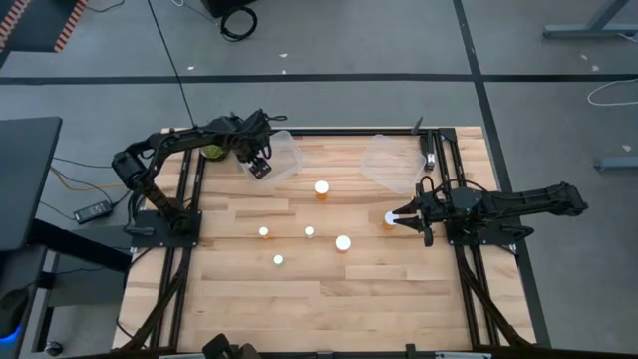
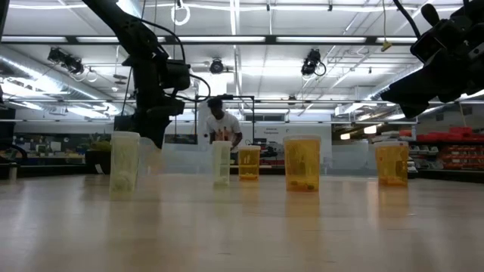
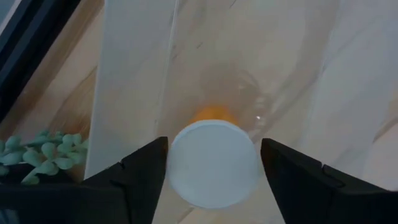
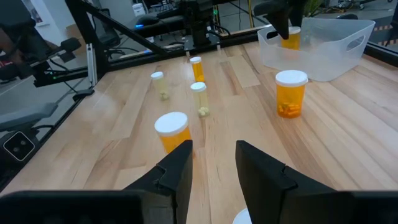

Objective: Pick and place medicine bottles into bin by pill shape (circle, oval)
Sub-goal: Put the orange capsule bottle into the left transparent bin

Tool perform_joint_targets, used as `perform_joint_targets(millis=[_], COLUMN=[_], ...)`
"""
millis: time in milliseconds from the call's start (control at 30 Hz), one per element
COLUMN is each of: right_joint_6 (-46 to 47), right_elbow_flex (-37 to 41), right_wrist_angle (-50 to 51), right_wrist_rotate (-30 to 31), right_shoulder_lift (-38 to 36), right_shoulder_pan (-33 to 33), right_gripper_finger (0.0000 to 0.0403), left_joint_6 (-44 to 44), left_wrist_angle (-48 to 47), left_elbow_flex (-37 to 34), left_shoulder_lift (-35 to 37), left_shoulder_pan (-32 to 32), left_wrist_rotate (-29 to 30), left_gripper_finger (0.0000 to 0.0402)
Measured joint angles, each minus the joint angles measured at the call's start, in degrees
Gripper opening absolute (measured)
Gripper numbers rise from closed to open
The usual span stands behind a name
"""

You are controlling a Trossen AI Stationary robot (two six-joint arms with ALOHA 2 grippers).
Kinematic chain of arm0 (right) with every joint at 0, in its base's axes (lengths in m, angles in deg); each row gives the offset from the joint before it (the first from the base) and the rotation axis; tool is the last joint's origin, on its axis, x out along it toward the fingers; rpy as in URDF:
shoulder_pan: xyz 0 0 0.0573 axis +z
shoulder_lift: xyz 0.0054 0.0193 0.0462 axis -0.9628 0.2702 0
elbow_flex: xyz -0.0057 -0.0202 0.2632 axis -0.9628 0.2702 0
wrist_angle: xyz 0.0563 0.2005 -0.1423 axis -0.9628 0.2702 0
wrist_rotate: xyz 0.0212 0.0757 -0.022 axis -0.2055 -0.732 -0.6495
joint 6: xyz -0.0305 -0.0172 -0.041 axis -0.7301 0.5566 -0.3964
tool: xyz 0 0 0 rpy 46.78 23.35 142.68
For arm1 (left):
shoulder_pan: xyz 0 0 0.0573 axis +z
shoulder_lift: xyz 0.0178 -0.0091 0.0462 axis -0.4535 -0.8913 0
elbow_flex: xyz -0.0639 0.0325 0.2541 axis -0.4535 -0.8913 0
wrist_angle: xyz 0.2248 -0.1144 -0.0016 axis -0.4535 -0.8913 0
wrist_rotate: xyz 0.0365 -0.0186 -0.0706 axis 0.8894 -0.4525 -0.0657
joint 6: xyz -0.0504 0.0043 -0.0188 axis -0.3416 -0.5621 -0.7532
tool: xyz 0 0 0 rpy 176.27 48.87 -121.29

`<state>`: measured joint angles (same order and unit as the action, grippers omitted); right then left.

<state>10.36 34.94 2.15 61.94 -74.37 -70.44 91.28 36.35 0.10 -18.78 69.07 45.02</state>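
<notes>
Small orange pill bottles with white caps stand upright on the wooden table: one [image 1: 321, 187] mid-table, several more [image 1: 309, 231] nearer the front, and one [image 1: 389, 217] by my right gripper. My left gripper [image 1: 259, 166] is shut on another bottle [image 3: 213, 163] in the left clear bin [image 1: 284, 152]. My right gripper [image 1: 403, 214] is open and raised above the table, the nearby bottle's cap [image 4: 241, 218] just below its fingers. My left gripper pinches the bottle's white cap [image 3: 180, 163] between its two fingers, one on each side. The fingers come from above, pointing down. The bottle [image 4: 290, 38] is upright below them, down in the bin [image 4: 323, 43].
A second clear bin [image 1: 392, 160] sits at the far right of the table. A small green plant [image 3: 43, 155] lies beside the left bin. Black frame rails [image 1: 454, 179] run along the table's sides. A person [image 2: 221, 125] stands in the room beyond.
</notes>
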Motion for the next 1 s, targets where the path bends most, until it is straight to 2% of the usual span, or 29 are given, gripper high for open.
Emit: perform_joint_targets(millis=[133, 533, 733, 1000], right_joint_6=[0.0, 0.0, 0.0, 0.0], right_elbow_flex=[0.0, 0.0, 0.0, 0.0], right_wrist_angle=[0.0, 0.0, 0.0, 0.0], right_wrist_rotate=[0.0, 0.0, 0.0, 0.0], right_shoulder_lift=[0.0, 0.0, 0.0, 0.0], right_shoulder_pan=[0.0, 0.0, 0.0, 0.0], right_gripper_finger=[0.0129, 0.0129, 0.0129, 0.0129], left_joint_6=[0.3, 3.3, 3.4, 2.6], left_wrist_angle=[0.2, 1.4, 6.5, 9.1], left_elbow_flex=[0.0, 4.8, 4.9, 5.0], left_shoulder_lift=[0.0, 0.0, 0.0, 0.0], left_shoulder_pan=[0.0, -0.6, -3.4, -9.4], left_wrist_rotate=[0.6, 2.3, -3.6, -4.3], left_gripper_finger=[0.0285, 0.0286, 0.0286, 0.0286])
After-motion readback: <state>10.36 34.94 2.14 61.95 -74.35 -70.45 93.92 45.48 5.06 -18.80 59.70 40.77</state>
